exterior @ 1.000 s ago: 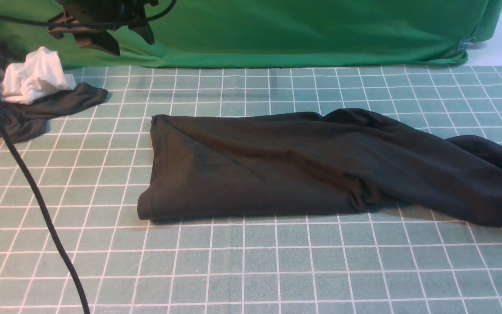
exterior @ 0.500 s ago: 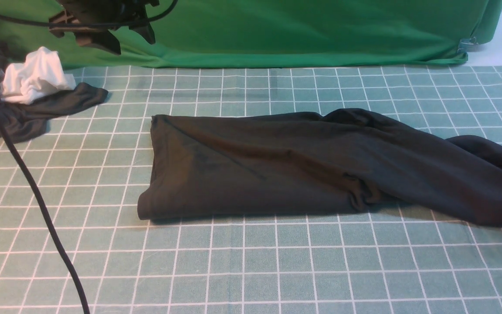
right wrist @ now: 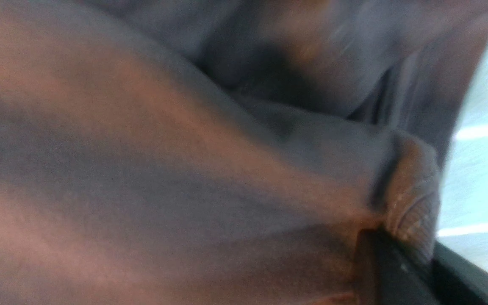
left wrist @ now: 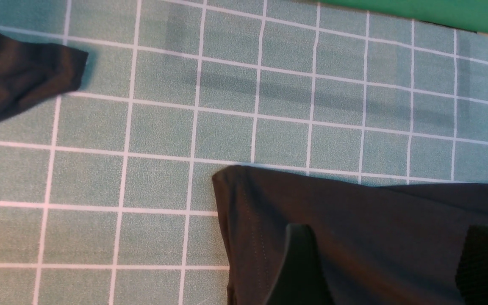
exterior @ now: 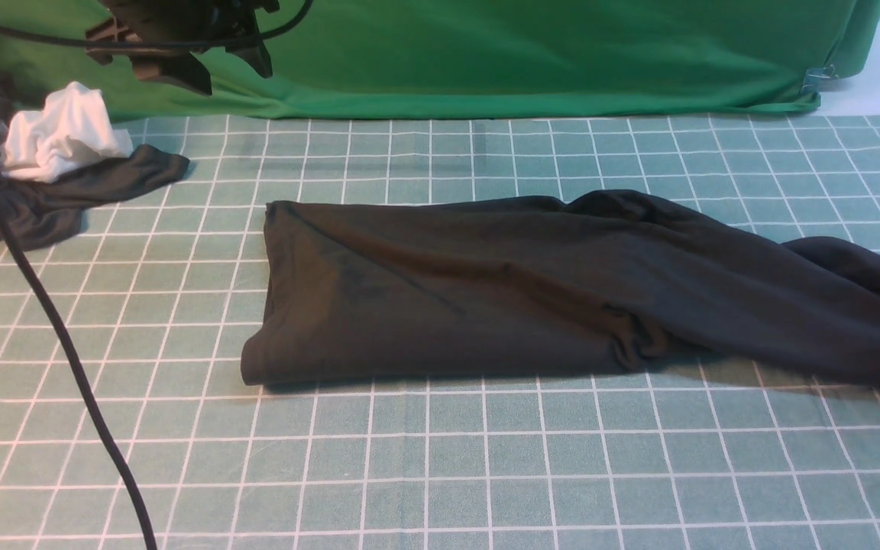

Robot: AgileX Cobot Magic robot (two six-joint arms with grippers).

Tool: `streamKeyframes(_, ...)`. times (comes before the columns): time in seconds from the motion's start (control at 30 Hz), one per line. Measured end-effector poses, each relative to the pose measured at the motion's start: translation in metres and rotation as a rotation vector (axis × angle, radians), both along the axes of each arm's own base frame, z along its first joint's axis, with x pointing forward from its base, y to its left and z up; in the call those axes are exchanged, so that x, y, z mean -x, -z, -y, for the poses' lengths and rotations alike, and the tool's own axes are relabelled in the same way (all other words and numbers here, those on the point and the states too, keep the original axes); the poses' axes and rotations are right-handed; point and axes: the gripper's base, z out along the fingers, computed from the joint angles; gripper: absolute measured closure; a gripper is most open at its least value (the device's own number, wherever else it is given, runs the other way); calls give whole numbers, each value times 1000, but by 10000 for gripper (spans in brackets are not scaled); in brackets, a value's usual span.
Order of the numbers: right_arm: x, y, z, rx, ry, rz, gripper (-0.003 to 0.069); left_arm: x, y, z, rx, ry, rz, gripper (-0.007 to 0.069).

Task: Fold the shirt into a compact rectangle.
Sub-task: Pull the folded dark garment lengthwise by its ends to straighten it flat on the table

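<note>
Black cotton stretches across the middle of the gridded green counter (exterior: pixel 440 473): that's the shirt (exterior: pixel 524 290), folded into a long band. Its neat squared end lies left of centre and its rumpled right end runs off the frame's right edge. No print shows on the side facing up. On the right, the right pincer (right wrist: pixel 396 267) is clenched on that bunched end. The right wrist view is filled with dark, blurred fabric, and a ribbed cuff (right wrist: pixel 413 212) is gathered right against the dark finger. Over on the left, the left pincer (exterior: pixel 215 67) hangs high at the far left in front of the green backdrop (exterior: pixel 486 53), jaws spread wide and holding nothing. Its wrist view looks down past both fingers (left wrist: pixel 299 262) at the shirt's squared corner. Well apart at the far left edge sits a dark grey garment (exterior: pixel 43 206) with a crumpled white cloth (exterior: pixel 62 141) on top of it. A black cable (exterior: pixel 50 321) trails diagonally across the near left.
</note>
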Motion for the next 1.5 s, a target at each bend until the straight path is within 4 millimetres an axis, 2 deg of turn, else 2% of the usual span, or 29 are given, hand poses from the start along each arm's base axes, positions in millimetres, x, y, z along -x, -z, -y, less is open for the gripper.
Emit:
streamKeyframes(0.03, 0, 0, 0, 0, 0, 0, 624, 0, 0, 0, 0, 0, 0, 179)
streamKeyframes(0.13, -15, -25, 6, 43, -12, 76, 624, 0, 0, 0, 0, 0, 0, 179)
streamKeyframes(0.23, -23, -34, 9, 66, -12, 140, 624, 0, 0, 0, 0, 0, 0, 179)
streamKeyframes(0.4, -32, -29, 12, 94, -11, 201, 622, 0, 0, 0, 0, 0, 0, 179)
streamKeyframes(0.53, -43, -10, 15, 107, -9, 230, 604, 0, 0, 0, -1, 1, 3, 179)
streamKeyframes(0.6, -48, 3, 17, 111, -10, 229, 556, 0, 0, 0, -1, 1, 3, 179)
streamKeyframes(0.7, -52, 19, 19, 115, -14, 217, 412, 0, 0, 0, -1, 1, 3, 179)
streamKeyframes(0.73, -52, 20, 19, 116, -15, 215, 385, 0, 0, 0, -1, 1, 3, 179)
streamKeyframes(0.77, -52, 21, 20, 122, -16, 202, 272, 0, 0, 0, -2, 1, 3, 179)
streamKeyframes(0.8, -52, 21, 20, 121, -16, 200, 244, 0, 0, 0, -2, 1, 3, 179)
streamKeyframes(0.87, -48, 19, 19, 111, 27, 169, 112, 0, 0, 0, -4, 1, 3, 179)
streamKeyframes(0.97, -42, 16, 19, 92, 75, 126, 66, 0, 0, 0, -6, 1, 3, 179)
streamKeyframes(1.07, -40, 18, 19, 83, 87, 92, 83, 0, 0, 0, -6, 1, 2, 179)
streamKeyframes(1.23, -43, 39, 20, 67, 93, 46, 123, 3, 2, 0, -7, 8, -32, 179)
streamKeyframes(1.3, -43, 40, 20, 64, 95, 42, 153, 5, 3, 0, -10, 13, -57, 179)
streamKeyframes(1.33, -43, 40, 20, 61, 96, 40, 187, 5, 3, 0, -14, 15, -66, 179)
streamKeyframes(1.43, -43, 41, 17, 45, 101, 33, 421, 7, 4, -1, -17, 13, -90, 195)
streamKeyframes(1.5, -43, 41, 17, 46, 104, 30, 549, 9, 5, -1, -16, 13, -108, 220)
